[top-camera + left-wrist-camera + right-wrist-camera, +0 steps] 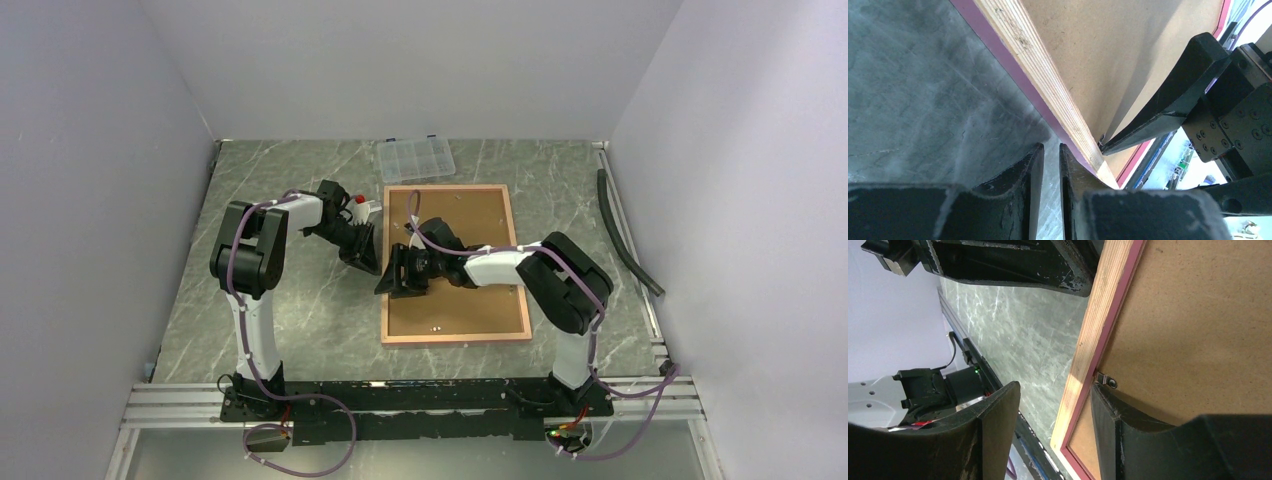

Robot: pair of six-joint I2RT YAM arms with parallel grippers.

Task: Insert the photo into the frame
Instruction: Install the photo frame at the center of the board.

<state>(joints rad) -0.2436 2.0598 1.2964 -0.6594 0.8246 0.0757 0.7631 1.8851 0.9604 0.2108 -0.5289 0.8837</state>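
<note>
Two tools at the frame (455,264) edge, right tool (1053,430) open astride it, left tool (1050,165) nearly closed, empty.

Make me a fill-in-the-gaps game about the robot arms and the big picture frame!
1. The frame lies on the table with its brown ____ side facing up.
2. The right gripper has one finger on each side of the frame's ____ edge.
3. The clear compartment box sits on the table just ____ the frame's far edge.
4. The table top looks like grey-green ____.

Missing words: back; left; beyond; marble
</note>
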